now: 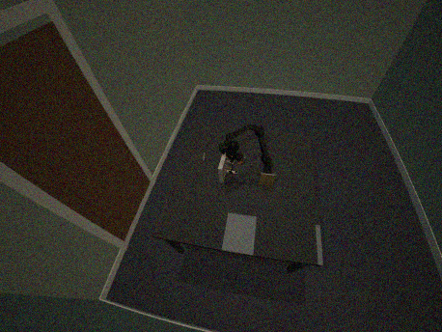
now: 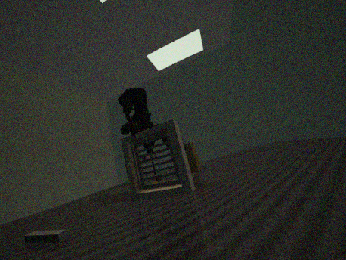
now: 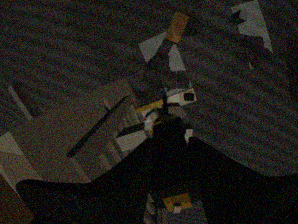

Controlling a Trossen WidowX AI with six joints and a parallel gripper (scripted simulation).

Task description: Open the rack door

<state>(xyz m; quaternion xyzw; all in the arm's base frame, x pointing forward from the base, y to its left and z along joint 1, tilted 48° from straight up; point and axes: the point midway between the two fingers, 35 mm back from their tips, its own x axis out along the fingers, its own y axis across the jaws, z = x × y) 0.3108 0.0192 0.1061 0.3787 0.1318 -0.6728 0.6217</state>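
The scene is very dark. The small pale rack stands mid-table, with shelves showing through its front in the exterior view. The black arm bends over the top of the rack. In the wrist view my gripper has its dark fingers close around the door handle, a small white and yellow part. The pale door panel spreads to the left of the handle. The fingers stand narrow. How far the door is swung out cannot be told.
A tan block sits just behind the rack at the arm's foot. A white sheet and a thin white strip lie near the table's front edge. A low flat box lies far left.
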